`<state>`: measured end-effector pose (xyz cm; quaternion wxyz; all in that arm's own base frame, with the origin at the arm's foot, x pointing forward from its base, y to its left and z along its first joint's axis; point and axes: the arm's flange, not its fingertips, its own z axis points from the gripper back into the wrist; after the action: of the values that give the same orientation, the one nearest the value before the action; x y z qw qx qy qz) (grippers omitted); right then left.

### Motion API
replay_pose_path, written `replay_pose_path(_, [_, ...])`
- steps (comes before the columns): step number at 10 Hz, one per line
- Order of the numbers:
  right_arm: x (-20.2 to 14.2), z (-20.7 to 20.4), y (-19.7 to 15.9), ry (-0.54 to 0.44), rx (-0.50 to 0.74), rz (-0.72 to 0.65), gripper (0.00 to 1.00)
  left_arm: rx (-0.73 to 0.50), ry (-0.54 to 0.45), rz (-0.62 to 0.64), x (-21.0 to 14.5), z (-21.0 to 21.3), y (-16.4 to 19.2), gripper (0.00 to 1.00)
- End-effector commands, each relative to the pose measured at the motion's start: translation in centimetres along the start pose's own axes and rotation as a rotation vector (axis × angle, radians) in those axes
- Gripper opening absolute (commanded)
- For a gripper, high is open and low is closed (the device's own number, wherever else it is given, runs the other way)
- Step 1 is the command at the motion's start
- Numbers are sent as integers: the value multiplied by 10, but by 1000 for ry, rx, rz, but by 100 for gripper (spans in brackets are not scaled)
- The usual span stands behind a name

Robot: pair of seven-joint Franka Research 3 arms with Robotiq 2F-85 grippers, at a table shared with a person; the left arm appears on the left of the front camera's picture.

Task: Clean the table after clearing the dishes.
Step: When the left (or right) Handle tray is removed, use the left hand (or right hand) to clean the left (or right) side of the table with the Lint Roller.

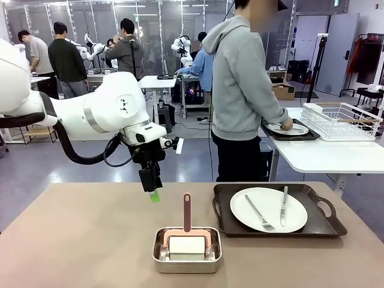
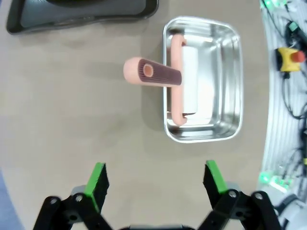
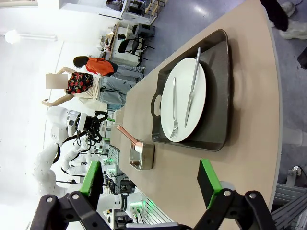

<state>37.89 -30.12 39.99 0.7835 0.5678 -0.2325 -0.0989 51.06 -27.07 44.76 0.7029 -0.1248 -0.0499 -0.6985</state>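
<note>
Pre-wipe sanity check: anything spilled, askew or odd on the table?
Nothing stands out. The roller sits in the steel pan, the plate lies flat in the tray with fork and knife on it, and the table shows no spills.

The table is taupe, the tray dark brown, the plate white.

Left arm comes in from the left, elbow bent, wrist turned down. Left claw points straight down, fingers spread wide, green pads facing each other, nothing between them. Right claw is likewise wide open and empty, with its wrist rolled sideways.
</note>
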Motion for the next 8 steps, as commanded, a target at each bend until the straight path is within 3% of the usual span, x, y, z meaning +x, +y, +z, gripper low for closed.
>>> replay_pose_path(1, [-2, 1, 3, 1, 7, 3, 100, -48, 40, -40, 8, 1, 22, 100])
replay_pose_path(8, [-2, 1, 3, 1, 7, 3, 100, -251, 124, -13, 67, -60, 49, 100])
